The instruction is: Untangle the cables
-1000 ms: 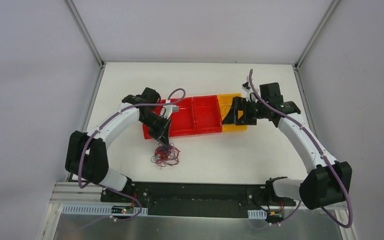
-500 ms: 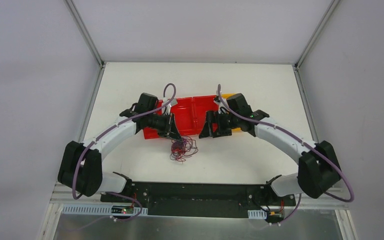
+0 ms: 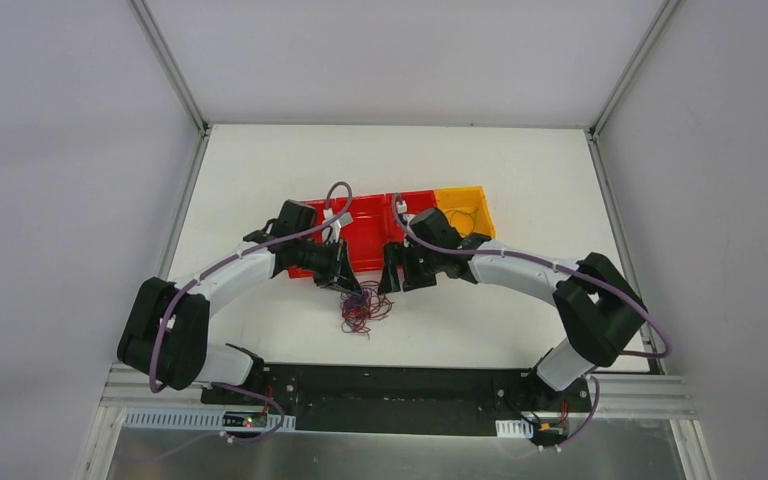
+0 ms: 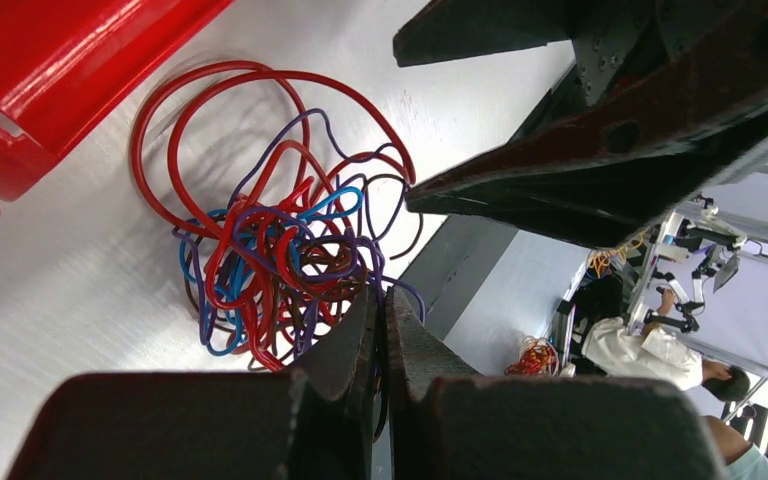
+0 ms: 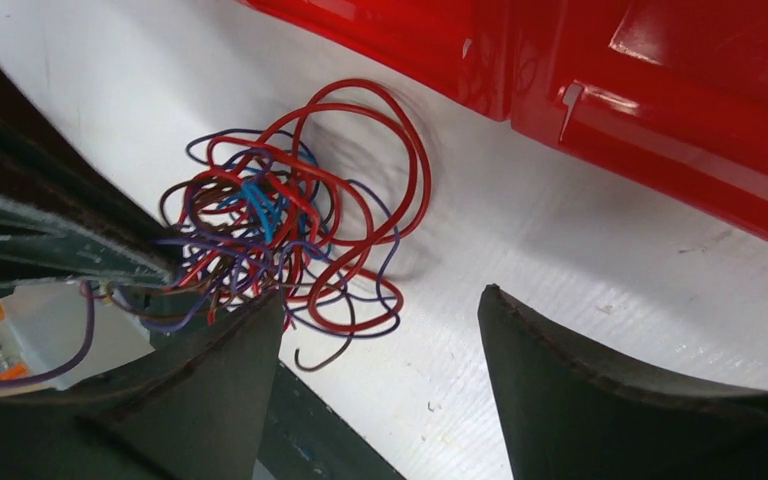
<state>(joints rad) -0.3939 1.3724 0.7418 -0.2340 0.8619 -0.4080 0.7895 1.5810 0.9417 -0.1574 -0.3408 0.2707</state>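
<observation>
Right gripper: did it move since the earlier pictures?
Yes. The right gripper moved left, off the yellow bin, to the near side of the red bins, beside the wires.

cables (image 4: 280, 250): glossy plastic sheath | red bins (image 5: 660, 90): shiny smooth plastic | table (image 5: 580, 250): matt white, faintly scuffed

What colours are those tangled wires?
The cables are mostly red, with purple and some blue; clearest in the left wrist view.

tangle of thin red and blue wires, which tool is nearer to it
Left. The left tool is shut on strands of the tangle of thin red and blue wires; the right tool hangs open close beside it.
</observation>
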